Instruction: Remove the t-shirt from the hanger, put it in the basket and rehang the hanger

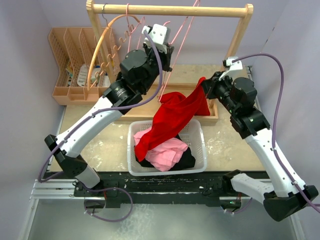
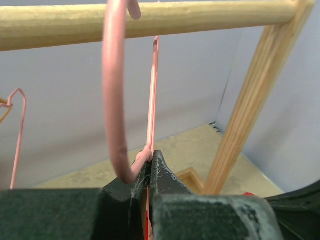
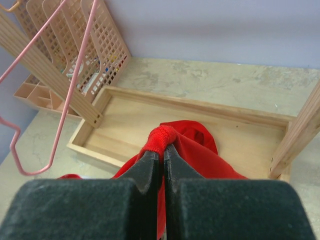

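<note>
A red t-shirt (image 1: 172,120) hangs from my right gripper (image 1: 204,86) down into the white basket (image 1: 200,162). My right gripper (image 3: 161,151) is shut on a bunched fold of the t-shirt (image 3: 200,150). A pink wire hanger (image 1: 180,40) is close to the wooden rail (image 1: 175,10). My left gripper (image 1: 167,50) is up by the rail. In the left wrist view it (image 2: 150,156) is shut on the hanger (image 2: 114,100) at the base of its hook, just under the rail (image 2: 150,20). The shirt looks free of the hanger.
The basket holds pink (image 1: 167,152) and black clothes. A peach and pink hanger set (image 1: 107,45) hangs at the rail's left end. A peach organiser rack (image 1: 72,65) stands at the back left. A shallow wooden tray (image 3: 150,120) forms the rail's base.
</note>
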